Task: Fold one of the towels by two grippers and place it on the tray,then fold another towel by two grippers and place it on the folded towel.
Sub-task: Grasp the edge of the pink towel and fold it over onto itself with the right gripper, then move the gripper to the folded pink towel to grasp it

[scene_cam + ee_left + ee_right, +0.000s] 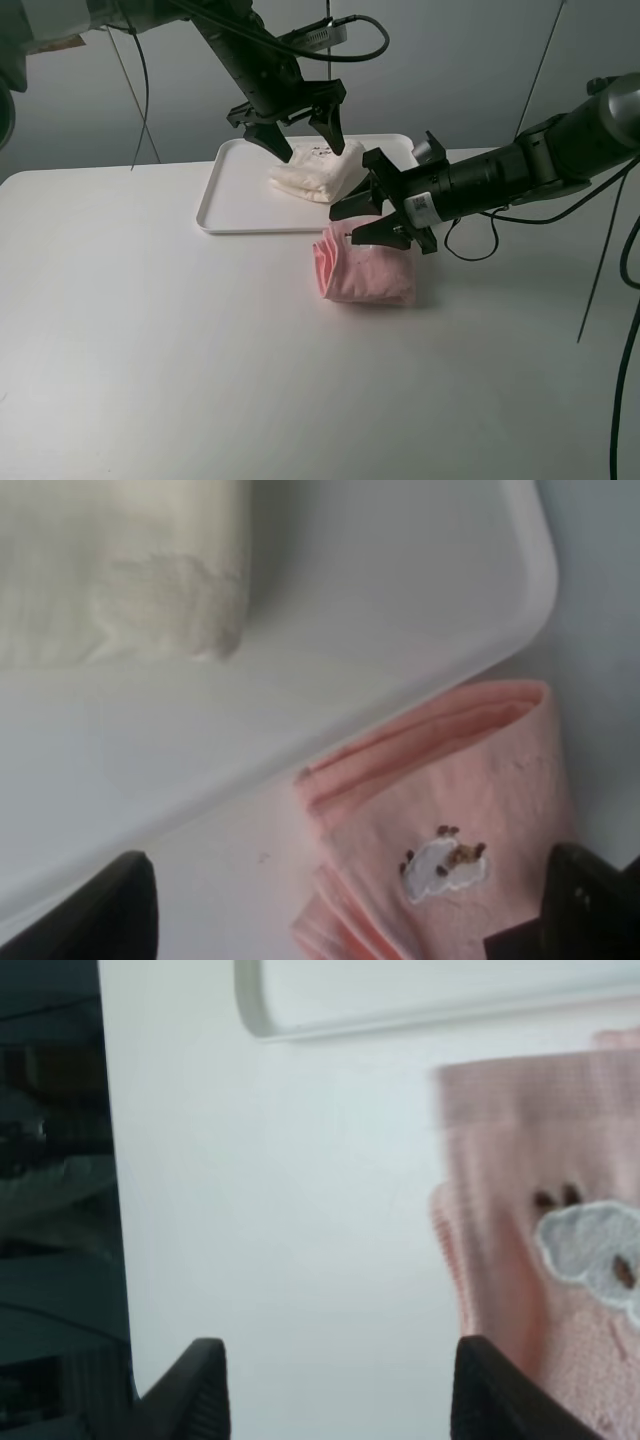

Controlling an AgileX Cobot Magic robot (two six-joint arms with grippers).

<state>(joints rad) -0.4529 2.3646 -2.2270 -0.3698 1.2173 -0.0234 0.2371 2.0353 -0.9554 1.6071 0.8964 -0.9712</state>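
A folded cream towel (318, 173) lies on the white tray (240, 200); it also shows in the left wrist view (110, 570). A folded pink towel (367, 272) with a small embroidered patch lies on the table just in front of the tray's right corner, seen in the left wrist view (450, 850) and the right wrist view (560, 1260). My left gripper (300, 135) hangs open and empty above the cream towel. My right gripper (375, 222) is open and empty, low over the pink towel's far edge.
The white table (150, 350) spreads to the left and front. The tray's left end (235, 185) is bare. Cables hang at the right behind my right arm (540, 160).
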